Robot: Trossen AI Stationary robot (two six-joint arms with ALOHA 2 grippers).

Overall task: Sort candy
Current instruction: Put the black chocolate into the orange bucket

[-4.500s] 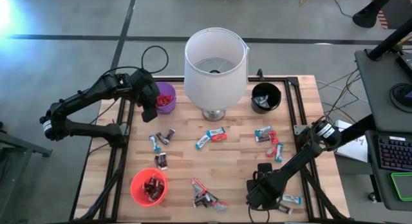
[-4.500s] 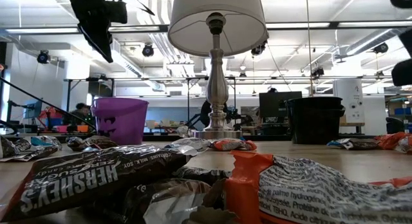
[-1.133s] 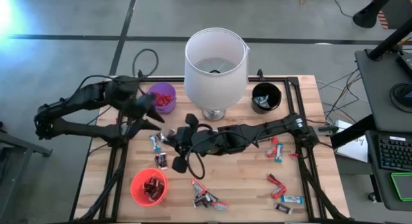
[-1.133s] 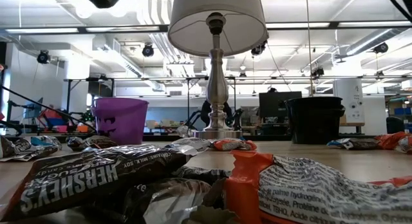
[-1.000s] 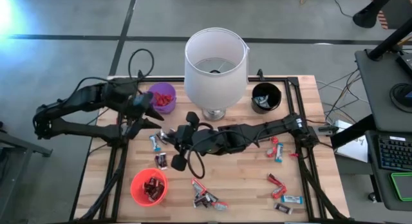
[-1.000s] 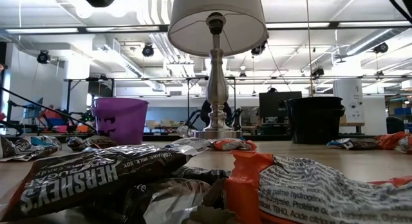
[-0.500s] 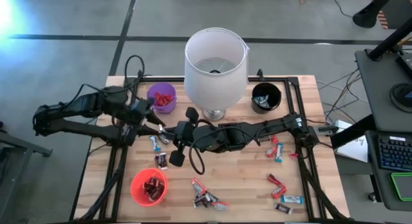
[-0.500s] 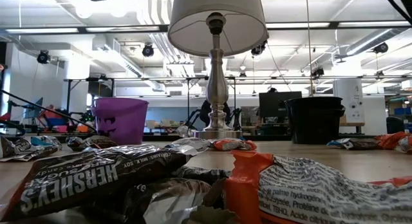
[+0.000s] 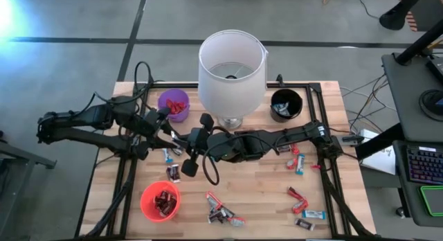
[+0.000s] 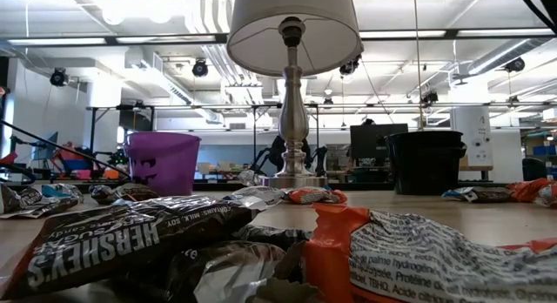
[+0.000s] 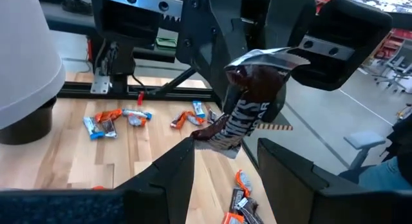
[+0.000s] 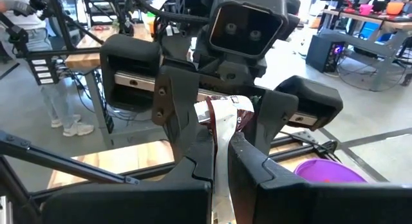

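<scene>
A dark brown candy bar [image 11: 243,105] hangs in the air over the table's left half, between my two grippers, which face each other. My right gripper [image 12: 222,137] reaches in from the table's right and is shut on the bar. My left gripper [image 11: 225,147] is open. Its two fingers stand on either side of the bar's lower end [image 11: 215,135] with a gap on both sides. More candy [image 9: 169,154] lies scattered on the wooden table [image 9: 256,185] in red, blue-and-white and dark wrappers. In the high view the grippers meet near the lamp's base [image 9: 176,136]. My right gripper pinches the bar's crimped upper end [image 11: 265,56] between its two fingers. The fingers come in about level from the table's right side. The bar hangs slanting below them, lifted clear of the table, its free lower end toward my left gripper.
A white-shaded lamp [image 9: 232,68] stands at the far middle. A purple cup [image 9: 174,104] is to its left, a black cup [image 9: 286,104] to its right, and a red cup [image 9: 160,201] sits near the front left. Candy clusters lie at the front [image 9: 221,212] and right [image 9: 297,159].
My left gripper has moved toward the right gripper and tipped up from pointing downward to nearly level, staying open, so its fingers now flank the bar's lower end. My right gripper has shut on the bar, lifted it and carried it left from the table's front right.
</scene>
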